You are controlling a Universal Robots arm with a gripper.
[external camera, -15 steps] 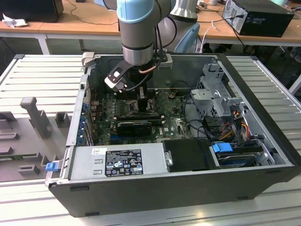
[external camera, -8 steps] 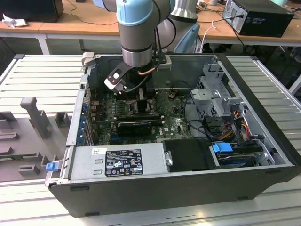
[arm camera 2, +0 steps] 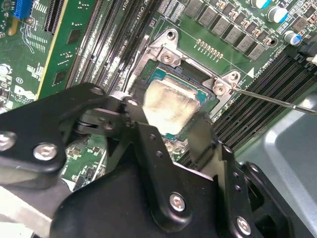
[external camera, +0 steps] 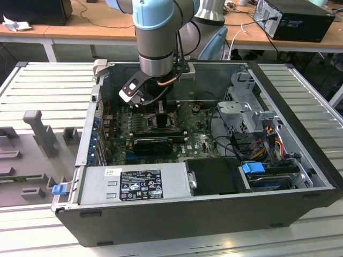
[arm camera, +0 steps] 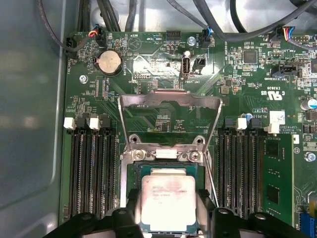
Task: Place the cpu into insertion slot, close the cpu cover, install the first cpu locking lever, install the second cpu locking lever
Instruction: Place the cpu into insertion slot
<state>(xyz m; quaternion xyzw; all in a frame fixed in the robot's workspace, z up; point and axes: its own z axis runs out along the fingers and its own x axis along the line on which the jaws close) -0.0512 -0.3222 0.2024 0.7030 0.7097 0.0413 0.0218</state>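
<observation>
Though small, flat square cpu (arm camera: 167,201), silver-grey top, green border.

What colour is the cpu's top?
Silver-grey metal, with a green rim around it. The cpu shows best in the first wrist view.

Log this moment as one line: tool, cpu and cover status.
tool: shut on cpu | cpu: at insertion slot, seating unclear | cpu cover: open, flipped up
</observation>
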